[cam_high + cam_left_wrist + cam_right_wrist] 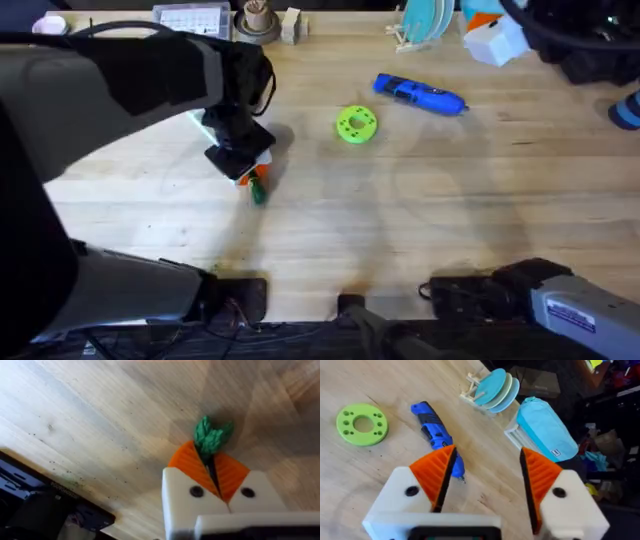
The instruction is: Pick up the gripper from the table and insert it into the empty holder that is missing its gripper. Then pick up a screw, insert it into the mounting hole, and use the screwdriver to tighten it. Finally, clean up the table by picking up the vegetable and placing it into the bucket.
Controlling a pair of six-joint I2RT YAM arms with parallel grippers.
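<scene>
My left gripper [249, 172] is low over the table at centre left, shut on the vegetable [258, 192]. In the left wrist view its orange ribbed pads [187, 462] press together around the vegetable [212, 437], whose green leafy end sticks out past the tips. The blue screwdriver [420, 95] lies on the table at the back right, also seen ahead of my right gripper [487, 467] as the screwdriver [436, 435]. That gripper stands open and empty, well above the wood. The loose gripper, the holder and the screw are out of view.
A flat green ring disc [356, 124] lies near the table's middle. A rack of blue plates [492, 387] and a light blue bag [545, 430] stand at the back. A blue round shape [627, 110] is cut off by the right edge; whether it is the bucket I cannot tell.
</scene>
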